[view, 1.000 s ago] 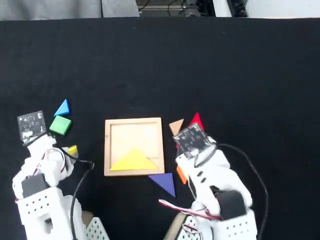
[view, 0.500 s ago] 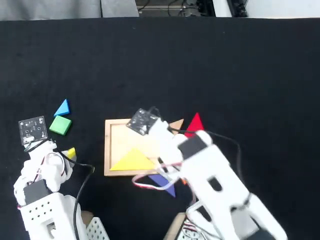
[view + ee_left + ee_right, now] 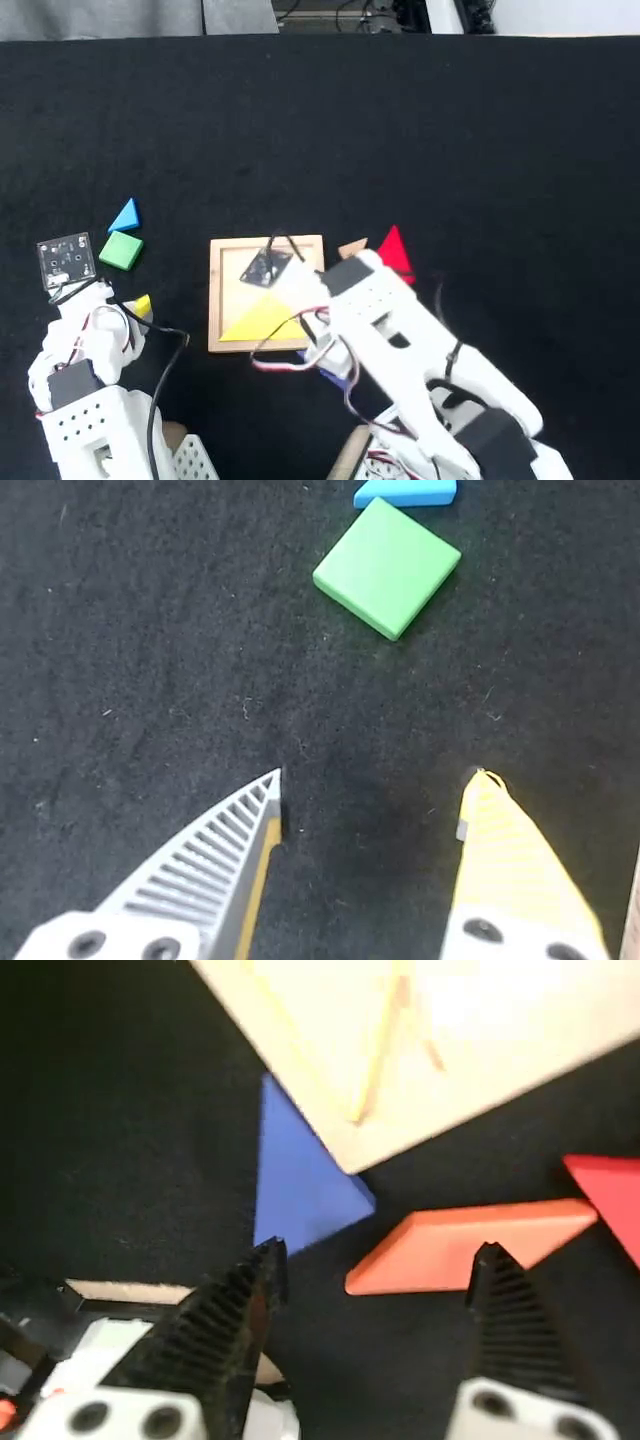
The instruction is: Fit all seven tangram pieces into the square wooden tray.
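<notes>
The square wooden tray (image 3: 225, 290) holds a large yellow triangle (image 3: 258, 320). My right arm (image 3: 400, 340) reaches down over the tray's right side. Its gripper (image 3: 378, 1257) is open and holds nothing, above a dark blue triangle (image 3: 300, 1185) and an orange parallelogram (image 3: 470, 1245) beside the tray's corner (image 3: 450, 1030). A red triangle (image 3: 395, 246) and a small tan triangle (image 3: 350, 246) lie right of the tray. My left gripper (image 3: 378, 785) is open over bare cloth, short of the green square (image 3: 387, 567) and the light blue triangle (image 3: 405, 493).
The table is covered in black cloth. The green square (image 3: 121, 250) and light blue triangle (image 3: 126, 215) lie left of the tray, near the left arm (image 3: 85, 340). Both arm bases stand at the near edge. A sliver of the dark blue triangle (image 3: 338, 377) shows under the right arm.
My right arm came down and swung left from beside the tray to over it, now hiding the orange piece and most of the dark blue triangle. The left arm barely moved.
</notes>
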